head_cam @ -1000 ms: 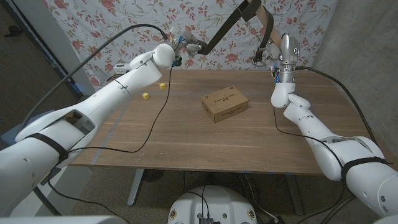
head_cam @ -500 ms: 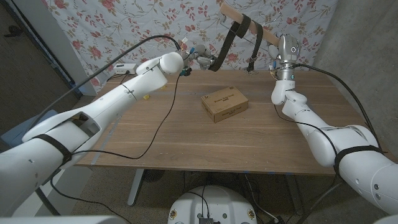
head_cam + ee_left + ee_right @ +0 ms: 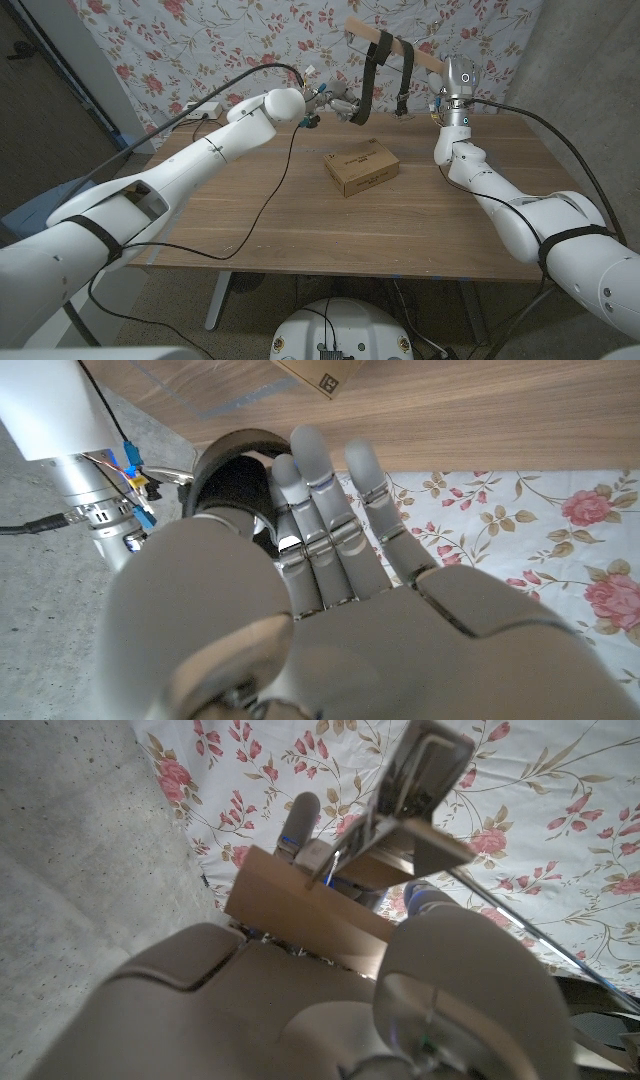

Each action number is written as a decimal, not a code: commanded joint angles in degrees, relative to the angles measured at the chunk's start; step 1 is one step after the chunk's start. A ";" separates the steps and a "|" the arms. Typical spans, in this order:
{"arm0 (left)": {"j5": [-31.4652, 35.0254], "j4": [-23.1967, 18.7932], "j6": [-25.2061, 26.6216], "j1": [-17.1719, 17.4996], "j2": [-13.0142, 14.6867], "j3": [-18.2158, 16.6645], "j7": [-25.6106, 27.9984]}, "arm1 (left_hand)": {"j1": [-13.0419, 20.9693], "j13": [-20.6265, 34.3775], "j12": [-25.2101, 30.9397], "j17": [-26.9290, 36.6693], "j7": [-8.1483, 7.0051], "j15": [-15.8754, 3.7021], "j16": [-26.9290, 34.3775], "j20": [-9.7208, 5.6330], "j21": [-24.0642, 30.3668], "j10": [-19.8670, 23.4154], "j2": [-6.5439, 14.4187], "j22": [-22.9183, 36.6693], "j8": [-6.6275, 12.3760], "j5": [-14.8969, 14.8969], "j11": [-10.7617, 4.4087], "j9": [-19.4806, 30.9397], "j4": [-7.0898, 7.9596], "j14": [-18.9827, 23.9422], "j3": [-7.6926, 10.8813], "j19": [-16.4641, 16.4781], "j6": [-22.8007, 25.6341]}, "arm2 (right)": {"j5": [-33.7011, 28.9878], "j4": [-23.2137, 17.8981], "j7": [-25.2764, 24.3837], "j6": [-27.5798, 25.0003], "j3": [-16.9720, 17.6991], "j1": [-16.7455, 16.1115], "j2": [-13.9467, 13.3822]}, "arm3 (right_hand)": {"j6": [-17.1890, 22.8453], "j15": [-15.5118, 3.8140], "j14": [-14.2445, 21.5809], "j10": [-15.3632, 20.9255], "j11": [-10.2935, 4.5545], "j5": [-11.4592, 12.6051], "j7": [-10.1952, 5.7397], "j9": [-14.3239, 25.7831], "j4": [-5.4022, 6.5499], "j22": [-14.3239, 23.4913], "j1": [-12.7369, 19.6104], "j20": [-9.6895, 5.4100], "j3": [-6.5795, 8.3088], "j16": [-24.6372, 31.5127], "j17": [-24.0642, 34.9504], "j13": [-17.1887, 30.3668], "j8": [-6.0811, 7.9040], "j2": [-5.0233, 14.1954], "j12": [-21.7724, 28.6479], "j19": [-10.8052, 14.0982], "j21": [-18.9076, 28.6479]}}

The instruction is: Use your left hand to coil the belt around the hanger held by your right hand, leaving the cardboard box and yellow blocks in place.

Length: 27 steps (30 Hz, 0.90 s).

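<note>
My right hand (image 3: pixel 452 78) grips a wooden hanger (image 3: pixel 365 33) raised above the table's far edge; its wood (image 3: pixel 300 910) and metal hook (image 3: pixel 420 775) fill the right wrist view. A dark belt (image 3: pixel 381 52) is looped over the hanger in two bands, and one end runs down to my left hand (image 3: pixel 338 102), which holds it just left of the hanger. Beyond that hand's straight fingers (image 3: pixel 325 510) the belt (image 3: pixel 232 475) curves as a dark loop. The cardboard box (image 3: pixel 361 168) lies on the table below the hanger. My left arm covers the place where the yellow blocks lay.
The wooden table (image 3: pixel 300 225) spreads out in front of the box. A floral curtain (image 3: pixel 200 40) hangs close behind the far edge, and a grey wall (image 3: pixel 590 60) stands to the right. A white device (image 3: pixel 204 108) sits at the far left edge.
My left hand has swung right and down with the belt, close to the hanger. The hanger has come lower and more level, and the belt now hangs over it in two bands.
</note>
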 commanded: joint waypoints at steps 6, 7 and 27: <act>-6.35 -2.97 -4.66 2.60 -0.48 -2.64 -2.66 | 1.88 0.28 -0.29 0.27 2.56 -0.12 -0.21 -3.19 0.33 1.38 1.14 0.01 0.07 0.12 -1.08 0.47 0.11 0.33 -0.14 -0.02 2.87 | 1.64 6.25 0.88 -9.31 -10.75 2.91 -0.01 | 0.49 -4.48 0.34 0.13 -0.02 -0.26 -0.13 0.06 0.15 0.27 1.39 -4.47 -0.37 0.16 0.10 0.44 0.51 1.16 0.86 0.13 0.40; -8.21 -2.91 -5.62 3.00 -0.79 -3.57 -2.97 | 1.94 0.32 -0.29 0.11 2.54 -0.08 -0.33 -3.18 0.34 1.45 1.17 0.01 -0.01 0.11 -1.02 0.34 0.11 0.37 -0.13 -0.01 2.90 | 1.35 6.63 0.93 -9.80 -11.52 2.91 0.02 | 0.47 -4.47 0.33 0.06 0.05 -0.27 -0.12 0.05 0.17 0.27 1.38 -4.47 -0.39 0.16 0.10 0.40 0.50 1.15 0.85 0.11 0.41; -17.45 -5.27 -12.61 5.53 -1.94 -10.10 0.70 | 2.33 0.56 -0.81 0.27 2.45 -0.08 -0.59 -3.27 0.36 1.61 1.36 0.02 -0.15 -0.22 -1.23 0.54 0.36 0.70 -0.57 0.12 2.76 | -1.24 1.63 2.12 -12.86 -16.53 -0.39 -2.32 | 0.40 -4.46 -0.22 -0.22 -0.12 -0.41 -0.17 -0.17 0.32 0.20 1.57 -4.46 -0.71 0.12 0.10 0.22 0.38 1.15 0.77 -0.43 0.50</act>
